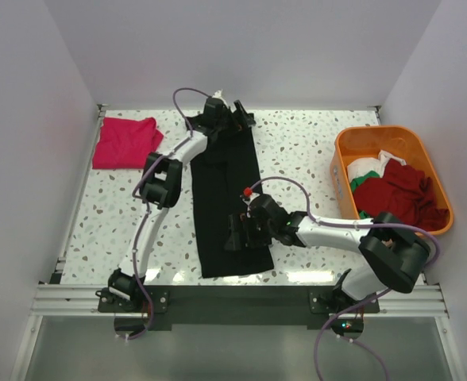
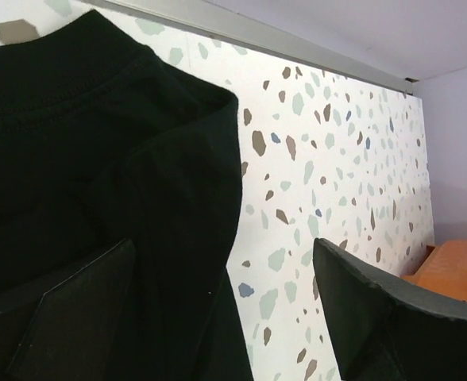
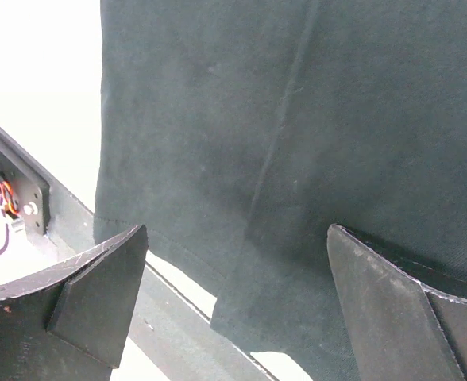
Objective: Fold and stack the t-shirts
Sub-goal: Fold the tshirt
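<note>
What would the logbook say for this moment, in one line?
black t-shirt: long strip, mid-table | left gripper: open, at collar | right gripper: open, over hem | pink-red t-shirt: far-left corner

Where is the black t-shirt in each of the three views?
Top external: the black t-shirt, a long strip down the centre.
Left wrist: black t-shirt in the left half.
Right wrist: black t-shirt over most of the frame.
Shared landmark: orange tub, top and left wrist only.

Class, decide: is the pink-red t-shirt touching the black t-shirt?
Apart. The top view shows the pink-red t-shirt in the far left corner and the black t-shirt mid-table, with speckled table showing between them.
</note>
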Motion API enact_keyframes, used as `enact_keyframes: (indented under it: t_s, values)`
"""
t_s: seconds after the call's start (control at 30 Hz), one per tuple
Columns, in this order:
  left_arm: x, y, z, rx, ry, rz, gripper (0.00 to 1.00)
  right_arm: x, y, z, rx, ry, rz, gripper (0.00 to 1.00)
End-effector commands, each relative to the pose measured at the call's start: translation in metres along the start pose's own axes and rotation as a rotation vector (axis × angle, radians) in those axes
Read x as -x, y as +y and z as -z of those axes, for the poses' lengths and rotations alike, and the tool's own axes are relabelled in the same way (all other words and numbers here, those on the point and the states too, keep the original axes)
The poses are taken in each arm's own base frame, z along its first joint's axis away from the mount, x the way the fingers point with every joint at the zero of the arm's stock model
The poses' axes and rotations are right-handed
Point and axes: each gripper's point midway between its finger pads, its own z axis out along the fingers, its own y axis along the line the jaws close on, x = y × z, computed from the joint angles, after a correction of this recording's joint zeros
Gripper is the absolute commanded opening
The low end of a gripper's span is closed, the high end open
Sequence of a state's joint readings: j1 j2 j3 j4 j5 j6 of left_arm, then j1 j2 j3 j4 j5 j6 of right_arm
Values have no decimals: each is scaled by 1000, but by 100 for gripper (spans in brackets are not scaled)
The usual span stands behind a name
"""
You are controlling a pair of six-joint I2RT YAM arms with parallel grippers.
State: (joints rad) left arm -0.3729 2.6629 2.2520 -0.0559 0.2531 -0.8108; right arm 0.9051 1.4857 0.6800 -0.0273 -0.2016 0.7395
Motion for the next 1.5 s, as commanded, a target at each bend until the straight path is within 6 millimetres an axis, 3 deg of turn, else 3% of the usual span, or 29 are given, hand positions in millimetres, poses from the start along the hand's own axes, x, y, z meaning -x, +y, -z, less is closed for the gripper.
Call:
enact_keyframes:
  t_s: [0.0, 0.07, 0.17, 0.2, 0.27, 0.3, 0.37, 0.4, 0.43, 0.47, 0.5, 0.57, 0.6, 0.63, 0.67, 0.73, 0.77, 0.83, 0.87, 0.93, 0.97, 1.03, 1.07, 1.27, 1.47]
  values:
    - [-22, 19, -24, 14, 5, 8, 100, 2, 11, 2, 13, 22, 24, 99]
    - [-19, 5, -23, -19, -1, -2, 100, 14, 20, 10, 29, -18, 38, 99]
    - [7, -25, -9, -46, -58, -21, 100, 34, 34, 26, 41, -86, 58, 99]
    - [32, -52, 5, -82, -108, -41, 100, 39, 38, 32, 45, -107, 69, 99]
    - [63, -84, 27, -115, -170, -80, 100, 54, 43, 49, 34, -173, 83, 99]
    - [91, -118, 54, -162, -228, -106, 100, 59, 46, 55, 36, -197, 88, 99]
    - [114, -147, 85, -182, -280, -140, 100, 65, 40, 66, -7, -245, 80, 99]
    - [133, -171, 118, -192, -329, -154, 100, 70, 41, 78, -8, -281, 72, 99]
    - [137, -180, 135, -189, -338, -165, 100, 65, 30, 83, -52, -288, 56, 99]
    - [140, -187, 152, -185, -346, -192, 100, 74, 16, 91, -120, -355, 22, 99]
    - [137, -196, 182, -179, -340, -208, 100, 77, 13, 104, -134, -400, 0, 99]
    - [129, -194, 212, -148, -325, -238, 100, 68, -16, 113, -243, -427, -76, 99]
    - [116, -185, 237, -110, -304, -239, 100, 67, -18, 120, -242, -447, -85, 99]
    - [108, -177, 249, -79, -298, -236, 100, 57, -29, 117, -271, -428, -85, 99]
    - [87, -159, 271, -37, -279, -222, 100, 52, -33, 118, -278, -416, -93, 99]
    - [63, -141, 290, -5, -260, -214, 100, 39, -44, 118, -314, -372, -96, 99]
    - [39, -118, 304, 49, -248, -197, 100, 35, -48, 119, -329, -357, -87, 99]
    - [14, -94, 315, 124, -223, -174, 100, 23, -57, 116, -361, -298, -63, 99]
    - [-10, -69, 324, 202, -177, -166, 100, 18, -59, 115, -367, -276, -63, 99]
    - [-39, -47, 332, 271, -112, -138, 100, 5, -64, 110, -382, -214, -67, 99]
    - [-67, -36, 338, 281, -51, -137, 100, 1, -65, 108, -381, -194, -69, 99]
    - [-99, -18, 348, 324, 18, -120, 100, -11, -66, 101, -369, -147, -79, 99]
    - [-127, -8, 357, 333, 80, -132, 100, -15, -68, 99, -367, -131, -81, 99]
    - [-214, 25, 395, 363, 268, -119, 100, -30, -72, 89, -346, -76, -89, 96]
    - [-272, 40, 417, 338, 425, -55, 100, -38, -70, 75, -320, -37, -109, 86]
